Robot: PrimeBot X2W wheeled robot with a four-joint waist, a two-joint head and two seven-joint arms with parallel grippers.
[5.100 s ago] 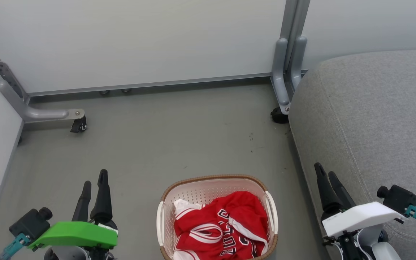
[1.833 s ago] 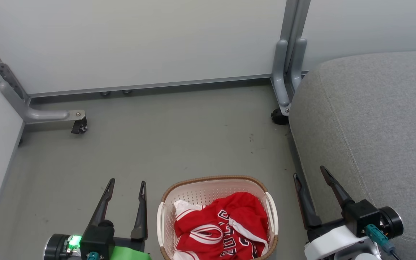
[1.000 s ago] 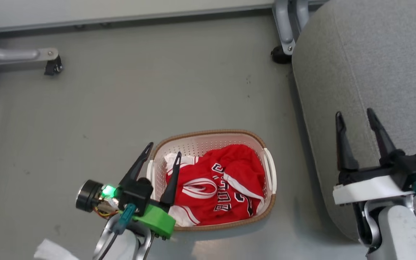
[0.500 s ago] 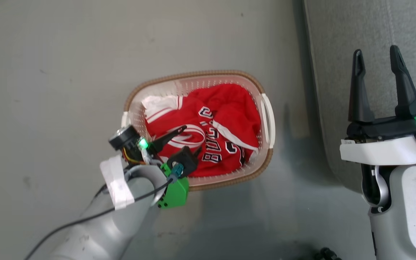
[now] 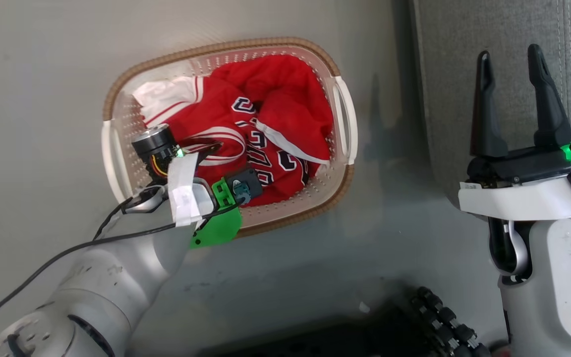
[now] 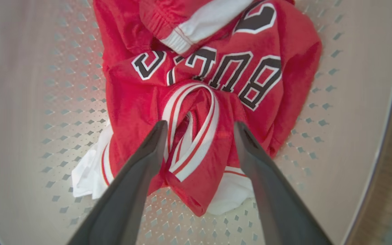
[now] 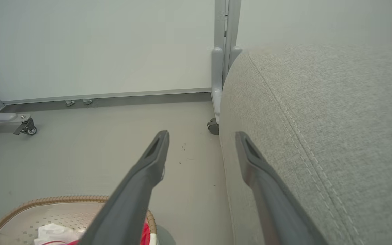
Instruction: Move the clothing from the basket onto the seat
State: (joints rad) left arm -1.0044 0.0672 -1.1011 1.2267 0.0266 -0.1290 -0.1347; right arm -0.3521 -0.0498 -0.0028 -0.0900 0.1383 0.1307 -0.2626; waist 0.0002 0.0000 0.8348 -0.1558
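Here, the grasp: the left gripper [image 6: 200, 124] reaches into the small cream-white perforated plastic basket [image 5: 216, 47] standing on the grey floor [image 5: 42, 74].
Its jaws are spread either side of a striped fold of the crumpled red-and-white sports clothing [image 5: 270, 119], all of which lies in the basket. A sound grasp probably needs them sunk deeper before closing. The right gripper [image 5: 509, 54], jaws likewise spread and empty, hovers over the edge of the large light-grey fabric seat [image 5: 444, 74].

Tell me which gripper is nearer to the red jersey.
Left. The left gripper is down in the basket, open, its fingers flanking the jersey at its striped collar. The right gripper hangs open beside the basket, over the seat's edge.
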